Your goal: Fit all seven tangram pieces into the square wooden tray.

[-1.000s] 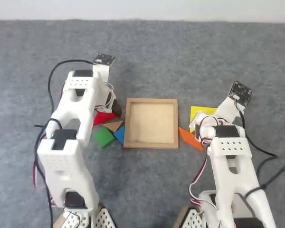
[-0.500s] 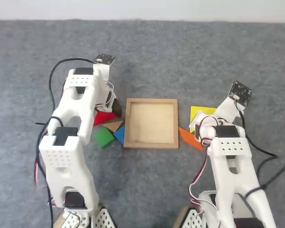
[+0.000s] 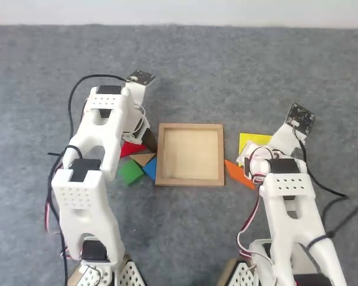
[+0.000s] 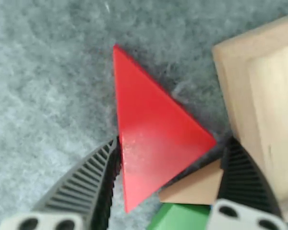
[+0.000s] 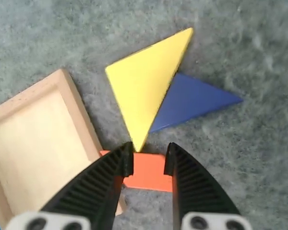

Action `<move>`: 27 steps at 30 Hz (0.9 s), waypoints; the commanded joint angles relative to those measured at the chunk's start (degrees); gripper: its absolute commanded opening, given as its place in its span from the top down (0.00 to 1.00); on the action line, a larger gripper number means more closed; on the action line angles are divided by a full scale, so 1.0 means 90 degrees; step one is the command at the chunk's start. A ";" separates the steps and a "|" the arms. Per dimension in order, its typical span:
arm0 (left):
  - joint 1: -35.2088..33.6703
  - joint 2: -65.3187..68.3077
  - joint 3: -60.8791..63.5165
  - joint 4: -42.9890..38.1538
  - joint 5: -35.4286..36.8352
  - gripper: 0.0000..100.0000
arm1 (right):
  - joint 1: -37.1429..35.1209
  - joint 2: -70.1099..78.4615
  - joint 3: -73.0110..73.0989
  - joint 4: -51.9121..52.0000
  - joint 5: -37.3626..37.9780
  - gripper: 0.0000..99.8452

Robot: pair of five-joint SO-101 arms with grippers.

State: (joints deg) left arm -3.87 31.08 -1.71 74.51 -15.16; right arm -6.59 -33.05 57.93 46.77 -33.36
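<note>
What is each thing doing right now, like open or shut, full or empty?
wooden tray, empty.
left tool, open around the red triangle.
red triangle, flat on the carpet.
right tool, open over the orange piece.
yellow triangle, flat, touching the dark blue triangle.

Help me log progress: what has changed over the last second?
The left gripper swung slightly toward the square wooden tray; it straddles the red triangular piece with fingers open, nothing gripped. The right arm and the tray stayed put.
</note>
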 commanded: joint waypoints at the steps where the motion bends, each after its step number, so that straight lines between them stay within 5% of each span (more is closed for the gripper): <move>1: 0.0088 -0.0068 -0.0308 0.0020 -0.0098 0.70 | -0.0093 -0.0278 -0.0059 -0.0044 0.0078 0.87; 14: 0.0049 -0.0147 -0.0308 0.0059 -0.0332 0.74 | -0.0093 -0.0278 -0.0059 -0.0073 0.0078 0.87; 19: 0.0049 -0.0147 -0.0386 0.0020 0.0391 0.70 | -0.0093 -0.0278 -0.0059 -0.0073 0.0078 0.87; 27: 0.0088 -0.0068 -0.0591 -0.0127 0.0449 0.70 | -0.0093 -0.0278 -0.0059 -0.0083 0.0078 0.87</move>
State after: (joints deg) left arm -3.78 31.08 -4.26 74.95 -11.82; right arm -7.12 -33.05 57.93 46.77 -33.36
